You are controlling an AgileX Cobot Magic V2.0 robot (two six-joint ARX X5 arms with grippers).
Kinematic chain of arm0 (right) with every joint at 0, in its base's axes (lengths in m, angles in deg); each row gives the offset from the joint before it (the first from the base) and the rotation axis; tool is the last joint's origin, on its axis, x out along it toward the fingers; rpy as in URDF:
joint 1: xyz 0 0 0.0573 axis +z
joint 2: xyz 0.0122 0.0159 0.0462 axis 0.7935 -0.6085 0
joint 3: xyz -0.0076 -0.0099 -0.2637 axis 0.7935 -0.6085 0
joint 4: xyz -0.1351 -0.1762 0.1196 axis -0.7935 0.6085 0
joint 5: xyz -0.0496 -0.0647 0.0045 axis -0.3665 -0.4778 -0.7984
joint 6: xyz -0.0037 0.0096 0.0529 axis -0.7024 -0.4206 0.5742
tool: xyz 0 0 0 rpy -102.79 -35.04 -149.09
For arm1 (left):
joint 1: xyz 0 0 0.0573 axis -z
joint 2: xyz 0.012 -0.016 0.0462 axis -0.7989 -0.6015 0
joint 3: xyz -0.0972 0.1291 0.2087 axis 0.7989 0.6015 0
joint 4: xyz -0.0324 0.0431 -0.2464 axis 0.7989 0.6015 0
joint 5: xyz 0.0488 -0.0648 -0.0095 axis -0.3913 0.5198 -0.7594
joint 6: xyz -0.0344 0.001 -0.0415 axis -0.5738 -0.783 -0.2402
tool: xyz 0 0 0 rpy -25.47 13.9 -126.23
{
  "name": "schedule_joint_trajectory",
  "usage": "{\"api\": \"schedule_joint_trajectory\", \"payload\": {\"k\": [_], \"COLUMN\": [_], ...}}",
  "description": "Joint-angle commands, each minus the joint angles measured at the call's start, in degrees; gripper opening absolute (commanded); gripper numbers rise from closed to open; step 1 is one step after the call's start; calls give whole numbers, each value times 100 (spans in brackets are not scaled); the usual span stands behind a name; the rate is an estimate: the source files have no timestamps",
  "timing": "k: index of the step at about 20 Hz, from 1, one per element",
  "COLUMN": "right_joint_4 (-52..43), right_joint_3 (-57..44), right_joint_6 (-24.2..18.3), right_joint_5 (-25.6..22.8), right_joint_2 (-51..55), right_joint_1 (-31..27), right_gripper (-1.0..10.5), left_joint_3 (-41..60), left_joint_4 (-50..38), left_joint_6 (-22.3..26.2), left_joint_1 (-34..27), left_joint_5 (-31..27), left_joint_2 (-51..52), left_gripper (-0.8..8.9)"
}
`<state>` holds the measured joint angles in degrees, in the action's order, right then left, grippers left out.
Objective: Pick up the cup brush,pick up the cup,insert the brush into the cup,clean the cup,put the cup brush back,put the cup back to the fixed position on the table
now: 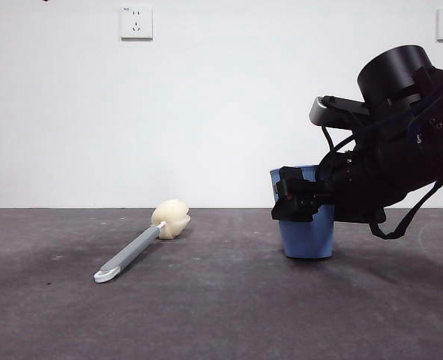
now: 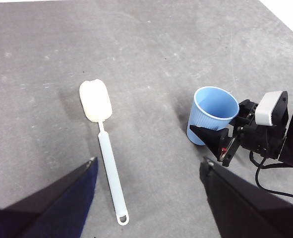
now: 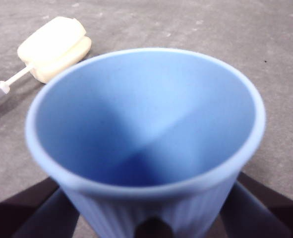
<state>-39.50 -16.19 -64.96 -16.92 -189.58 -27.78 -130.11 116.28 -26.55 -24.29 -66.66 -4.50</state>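
One cup brush [image 1: 135, 247] and one cup [image 1: 308, 238] are on the table [image 1: 221, 315], and two grippers are in play. In the front view, taking the middle of the table as the dial's centre, the brush lies toward nine o'clock, flat on the surface, its cream sponge head [image 1: 170, 218] farther back and its grey handle running forward to a white looped tip [image 1: 106, 276] nearest the camera. The blue cup stands upright toward three o'clock, well apart from the brush, mouth open upward. The right gripper [image 1: 296, 196] comes in from the right edge, big and dark, and its jaws sit on either side of the cup's upper wall; the right wrist view shows the cup [image 3: 146, 148] filling the space between the two jaws, which stand spread to about the cup's width, though whether they actually press on the ribbed wall I cannot tell. The cup's base rests on the table. The left gripper [image 2: 148, 198] hangs above the table with its two jaws wide apart and nothing between them; in the left wrist view the brush [image 2: 106, 153] lies below it, its handle tip pointing between the jaws, with the cup [image 2: 211, 114] and the right gripper [image 2: 220, 144] off to the side.
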Motion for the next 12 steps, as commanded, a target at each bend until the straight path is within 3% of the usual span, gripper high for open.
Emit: {"api": "schedule_joint_trajectory", "payload": {"k": [1,7,12], "right_joint_4": [483,516,1467], "right_joint_3": [-131,-131,-131], "right_joint_6": [-35,98,118], "right_joint_5": [-57,-57,-55], "right_joint_2": [-197,-107,428], "right_joint_1": [-31,-31,-17], "right_gripper": [513,545,545], "left_joint_3": [33,33,33], "left_joint_4": [20,221,219], "left_joint_6": [72,72,72], "left_joint_1": [11,11,11], "left_joint_5": [-4,-7,-9], "left_joint_2": [7,7,7], "left_gripper": [346,346,346]}}
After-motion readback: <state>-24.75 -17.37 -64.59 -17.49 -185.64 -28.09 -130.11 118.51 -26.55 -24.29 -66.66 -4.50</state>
